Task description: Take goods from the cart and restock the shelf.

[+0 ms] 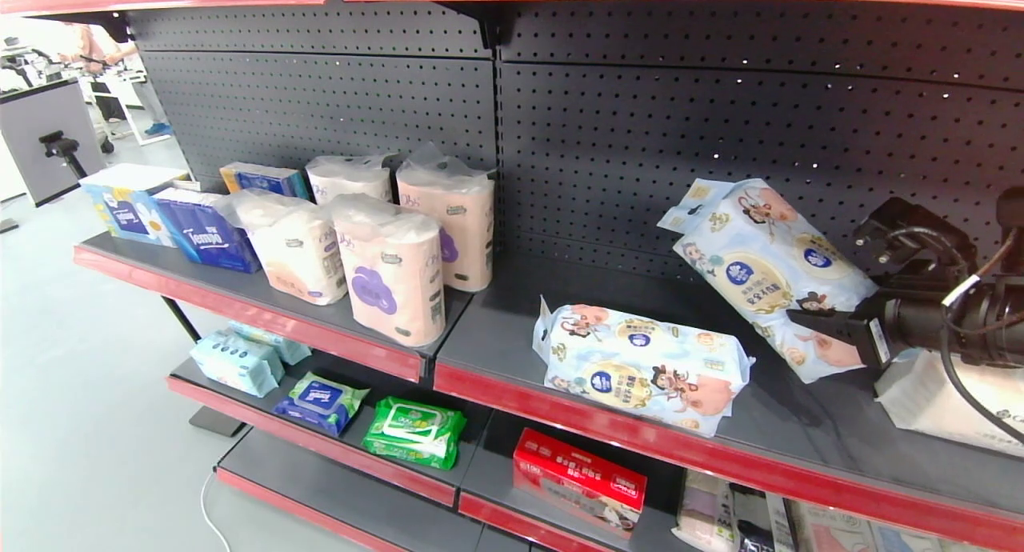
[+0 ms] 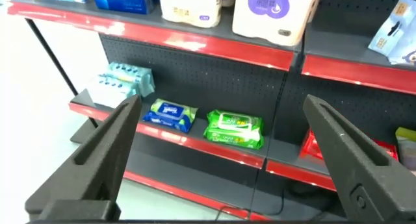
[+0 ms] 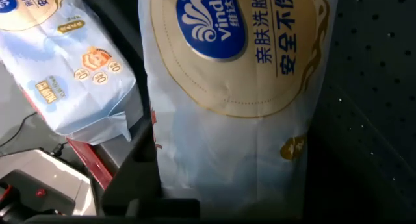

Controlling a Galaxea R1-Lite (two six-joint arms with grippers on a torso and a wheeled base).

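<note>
Right gripper [image 1: 832, 336] pinching the lower end of a cartoon-printed tissue pack [image 1: 764, 268]. Pack tilted over the shelf deck [image 1: 512, 328], with its upper end toward 11 o'clock and close to the pegboard back panel [image 1: 640, 120]; impossible to tell whether it touches panel or deck. Matching pack [image 1: 640, 368] lying flat at 8 o'clock of the held one, near the red front lip. White pack [image 1: 944, 400] at 4 o'clock, partly under the arm. Toilet-roll packs [image 1: 392, 272] well apart at 9 o'clock. Left gripper [image 2: 221, 104] spread wide and holding nothing, facing the lower tiers and a green wipes pack [image 2: 234, 128].

Step judged in hand: setting the held pack down on the deck.

- Tip the upper end down toward 9 o'clock until the long face lies flat.
- Aim for the bare deck behind the matching pack, without nudging it toward the lip.
- Expect soft film to sag; release only once fully supported.
- Withdraw toward 3 o'clock, clear of the white pack.
</note>
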